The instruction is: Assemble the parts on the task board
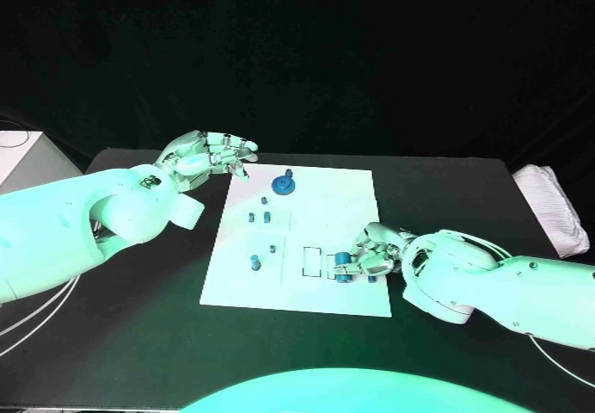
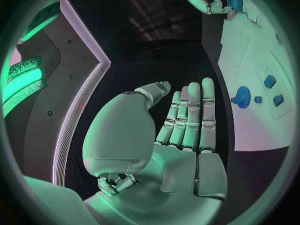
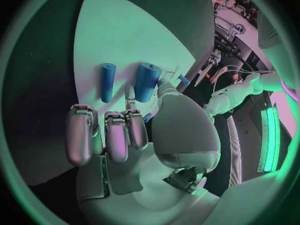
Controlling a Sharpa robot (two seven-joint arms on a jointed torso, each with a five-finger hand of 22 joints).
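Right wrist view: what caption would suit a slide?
Right hand at a thick blue cylinder on the white task board, beside a thinner blue cylinder.

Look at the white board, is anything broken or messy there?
Nothing stands out. The task board lies flat, and the small blue parts sit tidily on it. The right robot hand rests at a blue cylinder, while the left robot hand is off the board.
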